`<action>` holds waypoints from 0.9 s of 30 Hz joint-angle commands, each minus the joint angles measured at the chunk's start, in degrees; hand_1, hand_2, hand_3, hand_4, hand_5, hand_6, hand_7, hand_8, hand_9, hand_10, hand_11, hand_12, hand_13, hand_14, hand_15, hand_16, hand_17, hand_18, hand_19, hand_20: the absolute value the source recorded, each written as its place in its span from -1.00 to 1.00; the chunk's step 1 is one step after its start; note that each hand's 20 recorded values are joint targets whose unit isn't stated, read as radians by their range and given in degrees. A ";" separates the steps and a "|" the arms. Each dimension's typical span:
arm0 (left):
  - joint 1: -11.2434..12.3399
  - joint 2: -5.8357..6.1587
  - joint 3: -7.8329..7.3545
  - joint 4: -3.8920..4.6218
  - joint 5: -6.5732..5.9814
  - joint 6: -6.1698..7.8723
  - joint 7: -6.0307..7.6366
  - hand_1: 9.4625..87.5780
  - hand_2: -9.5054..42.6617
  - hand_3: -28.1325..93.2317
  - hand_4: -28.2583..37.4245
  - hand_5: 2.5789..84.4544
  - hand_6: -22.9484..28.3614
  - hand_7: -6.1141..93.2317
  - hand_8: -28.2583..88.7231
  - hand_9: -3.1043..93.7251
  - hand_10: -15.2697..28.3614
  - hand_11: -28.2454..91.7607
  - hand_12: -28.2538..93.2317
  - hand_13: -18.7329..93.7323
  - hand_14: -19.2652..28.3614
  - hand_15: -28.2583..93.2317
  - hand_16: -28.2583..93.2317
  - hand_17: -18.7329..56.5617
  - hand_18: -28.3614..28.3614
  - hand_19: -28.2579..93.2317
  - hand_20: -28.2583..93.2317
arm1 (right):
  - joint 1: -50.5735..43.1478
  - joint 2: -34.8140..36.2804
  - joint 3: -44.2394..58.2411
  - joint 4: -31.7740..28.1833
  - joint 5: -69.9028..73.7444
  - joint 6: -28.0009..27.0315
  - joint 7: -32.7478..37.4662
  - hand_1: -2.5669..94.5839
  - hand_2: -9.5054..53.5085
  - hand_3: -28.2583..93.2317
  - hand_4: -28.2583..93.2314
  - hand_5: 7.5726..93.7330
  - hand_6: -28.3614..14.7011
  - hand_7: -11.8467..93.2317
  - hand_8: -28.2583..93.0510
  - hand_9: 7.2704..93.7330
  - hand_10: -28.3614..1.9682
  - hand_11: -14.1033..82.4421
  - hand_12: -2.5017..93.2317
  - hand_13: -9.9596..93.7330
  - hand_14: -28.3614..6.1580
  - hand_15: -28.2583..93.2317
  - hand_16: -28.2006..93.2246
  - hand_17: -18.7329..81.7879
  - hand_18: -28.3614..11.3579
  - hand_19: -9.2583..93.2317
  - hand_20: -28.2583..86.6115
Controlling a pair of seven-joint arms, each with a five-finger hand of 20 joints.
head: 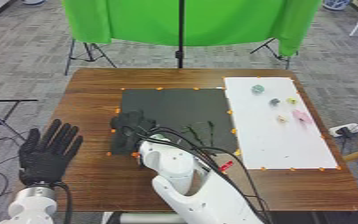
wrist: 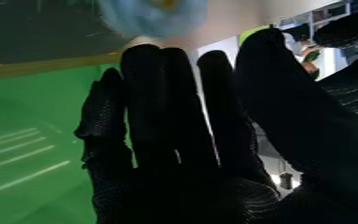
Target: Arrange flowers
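Over the left part of the black mat my right hand is held in the head view. Its fingers are nearly straight in the right wrist view, where my right hand is open. Close to those fingertips is a blurred pale blue, flower-like thing; whether they touch cannot be told. Thin green stems lie on the mat. The white sheet holds a blue-green flower, a dark one, a yellow one, a cream one and a pink one. My left hand is open.
The white sheet lies on the table's right side, beside the black mat. Orange tape pieces mark the edges of both. A red object is near my right forearm. Brown wooden table surrounds the mat, with a green cloth behind.
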 commanded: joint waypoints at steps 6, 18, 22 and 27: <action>5.20 -3.09 -1.66 -2.00 1.46 -1.35 1.07 -0.55 -0.14 0.65 -1.00 0.01 0.19 -0.61 -0.71 -0.10 0.34 -0.20 -0.36 -0.06 0.36 -0.13 -0.59 -0.60 0.49 0.03 -0.30 | -3.94 10.02 13.46 -15.96 14.65 5.05 11.06 -0.20 -1.00 0.77 -1.00 -0.20 0.03 -0.62 -0.69 -0.16 -0.42 -0.46 -0.58 0.03 -0.35 0.58 -0.15 -0.13 -0.81 0.77 0.28; 4.39 -4.05 -3.38 -1.90 2.98 -0.71 0.20 -0.56 -0.14 0.65 -1.00 0.01 0.19 -0.61 -0.71 -0.10 0.35 -0.21 -0.36 -0.06 0.37 -0.13 -0.59 -0.60 0.48 0.03 -0.30 | -8.63 27.37 37.13 -11.48 17.73 4.46 19.30 -0.26 -1.00 0.79 -1.00 -0.22 0.01 -0.63 -0.68 -0.29 -0.40 -0.55 -0.62 -0.24 -0.46 -0.16 -0.22 -0.40 -0.62 0.35 -0.06; 4.14 -4.00 -3.39 -1.98 2.32 0.48 0.52 -0.56 -0.13 0.65 -1.00 0.02 0.19 -0.61 -0.71 -0.10 0.35 -0.21 -0.36 -0.06 0.37 -0.13 -0.59 -0.60 0.48 0.03 -0.30 | -9.97 28.74 40.03 -9.87 19.37 3.25 18.89 -0.21 -1.00 0.81 -1.00 -0.20 0.05 -0.60 -0.69 -0.27 -0.31 -0.54 -0.62 -0.21 -0.40 -0.20 -0.21 -0.39 -0.61 0.34 -0.08; 2.88 -3.75 -3.22 -1.55 2.74 0.25 -0.05 -0.56 -0.13 0.65 -1.00 0.02 0.20 -0.61 -0.70 -0.09 0.35 -0.21 -0.36 -0.06 0.37 -0.13 -0.58 -0.60 0.48 0.03 -0.30 | -11.81 30.28 39.87 -9.68 16.99 4.16 21.60 -0.12 -1.00 0.81 -1.00 -0.21 0.07 -0.58 -0.69 -0.21 -0.25 -0.50 -0.62 -0.06 -0.23 -0.06 -0.19 -0.30 -0.62 0.52 0.00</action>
